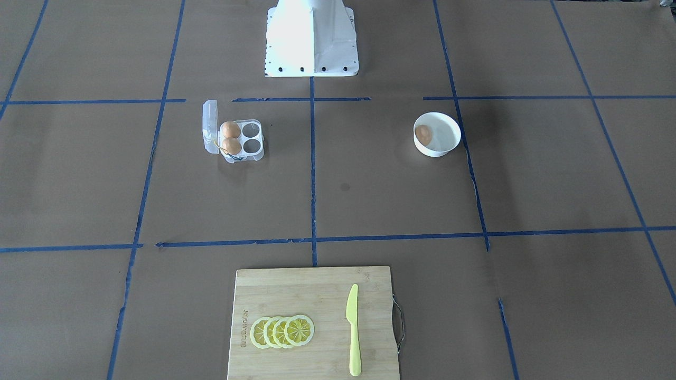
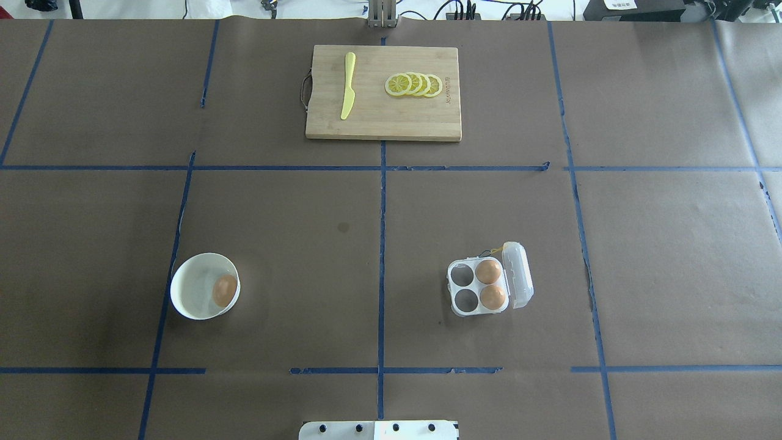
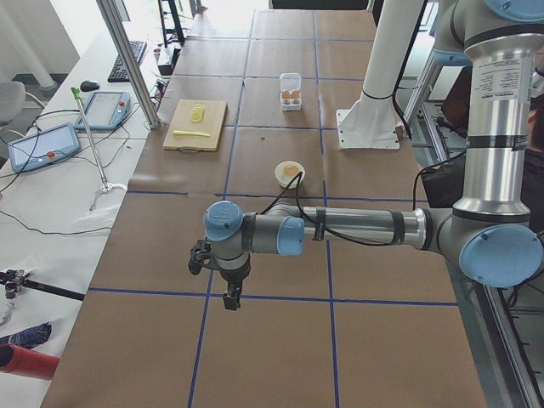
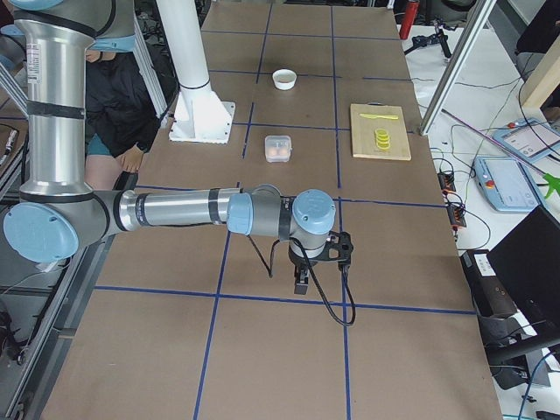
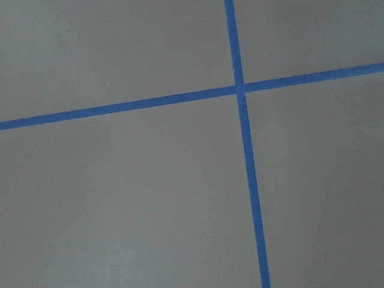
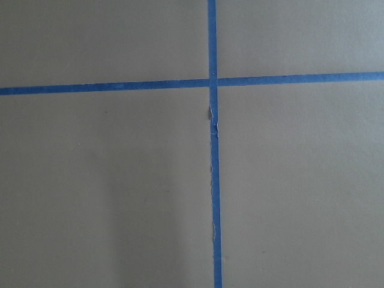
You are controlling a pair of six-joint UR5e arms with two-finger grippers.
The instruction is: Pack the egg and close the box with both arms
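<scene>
Overhead exterior shows neither arm over the middle of the table (image 2: 305,201), so I take the grippers from the side views. My left gripper (image 3: 228,293) hangs over bare paper toward the table's left end, and the right gripper (image 4: 300,278) does the same toward the right end. Both are small and point nearly straight down there, and both are spread wide open. The wrist cameras see only paper and blue tape (image 5: 240,150).

Further out from the robot's edge, on the left half, sits the bowl (image 2: 194,282) with the egg (image 2: 225,291) lying against its wall. Level with it on the right half is the box (image 2: 478,286), its lid (image 2: 519,275) swung open toward the right end. Two eggs (image 2: 488,271) fill the cells beside the hinge; the two cells (image 2: 462,275) toward the table's middle are empty.

At the far edge, centre, lies the board (image 2: 379,116) with a knife (image 2: 348,85) and lemon slices (image 2: 414,84), no part of this job.

My read is that the work has not begun. The egg must come out of the bowl and into an empty cell, and then the lid must be folded over and pressed shut with both arms.
</scene>
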